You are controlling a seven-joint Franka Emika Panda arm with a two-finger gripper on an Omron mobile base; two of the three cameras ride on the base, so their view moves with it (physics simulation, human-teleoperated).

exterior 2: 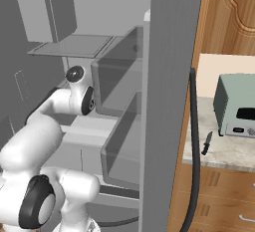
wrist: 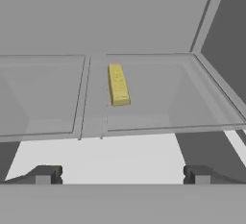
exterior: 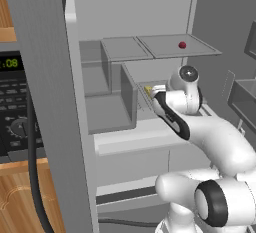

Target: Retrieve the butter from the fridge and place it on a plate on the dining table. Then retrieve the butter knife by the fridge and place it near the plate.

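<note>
Nearest, at the bottom of the hand view: end effector (wrist: 122, 175), fingertips (wrist: 44, 174) spread fully apart, nothing between them, poised at the mouth of the open fridge (exterior: 50, 102).

Just beyond, a pale ledge, then the front edge of a clear shelf (wrist: 158, 98) split by a divider into two bays.

On that shelf, in the right bay close to the divider: the butter (wrist: 118, 84), a small yellow stick lying flat. Straight ahead of the end effector and a touch left of centre, apart from both fingertips, not yet reached. Long axis pointing away from the hand, almost along the line of approach, so across the line between the fingertips; short width presented to the jaws. Likely needed, as a judgement: a forward reach with a slight leftward correction, no turn of the wrist, then closing across the narrow sides.

From the left base view, a sliver of the butter (exterior: 148, 90) peeking out beside the wrist, confirming the middle shelf level. Higher and farther back, a small red ball (exterior: 182, 45) on the upper shelf.

Off to the right in the right base view, outside the fridge: butter knife (exterior 2: 206, 143) lying on the tabletop (exterior 2: 224, 154) beside a grey appliance (exterior 2: 236, 106), untouched.
</note>
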